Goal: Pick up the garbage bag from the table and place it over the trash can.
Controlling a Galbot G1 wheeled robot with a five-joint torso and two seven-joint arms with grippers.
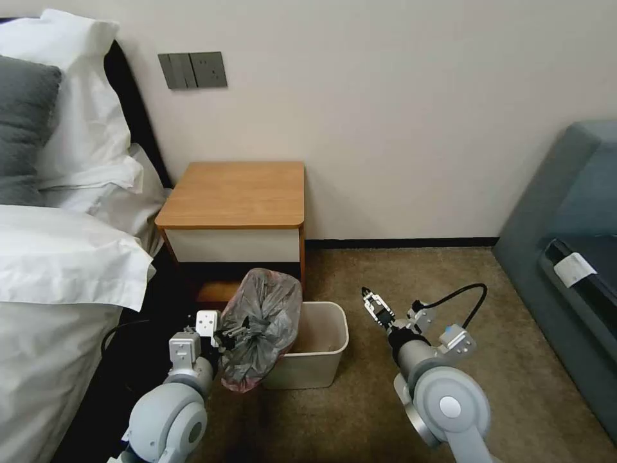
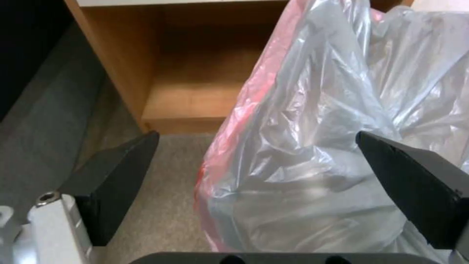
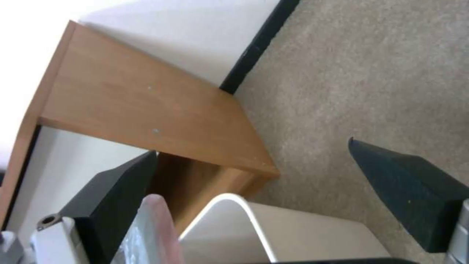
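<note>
At the bottom of the head view the two grey arms reach in. The left gripper (image 1: pixel 225 335), lower left of centre, sits against the side of the garbage bag (image 1: pixel 260 328). In the left wrist view its dark fingers (image 2: pixel 115 176) stand spread wide, with the bag (image 2: pixel 332 146) bulging between them; whether either finger touches the plastic cannot be told, and they are not clenched on it. The right gripper (image 1: pixel 369 299), lower centre-right, hovers over the carpet (image 1: pixel 450 270) just right of the trash can (image 1: pixel 321 360), its fingers (image 3: pixel 415 190) released and holding nothing.

The crinkly grey bag with its pinkish edge stands bunched up over the left part of the beige bin, draping down the bin's left outer side; the right part of the rim (image 1: pixel 344 328) is uncovered. In the right wrist view the bin's pale rim (image 3: pixel 244 220) and a strip of bag (image 3: pixel 151 234) lie close below the fingers.

Just behind the bin stands the nightstand (image 1: pixel 238 193), its wooden top bare, white front panel below, lower shelf (image 2: pixel 195 99) partly hidden by the bag. The white bed (image 1: pixel 58 270) with pillows (image 1: pixel 77 116) crowds the left of the frame, close beside the left arm. A grey-blue sofa (image 1: pixel 572 212) fills the right edge, well apart from the bin. A wall switch plate (image 1: pixel 193 69) sits at upper left
</note>
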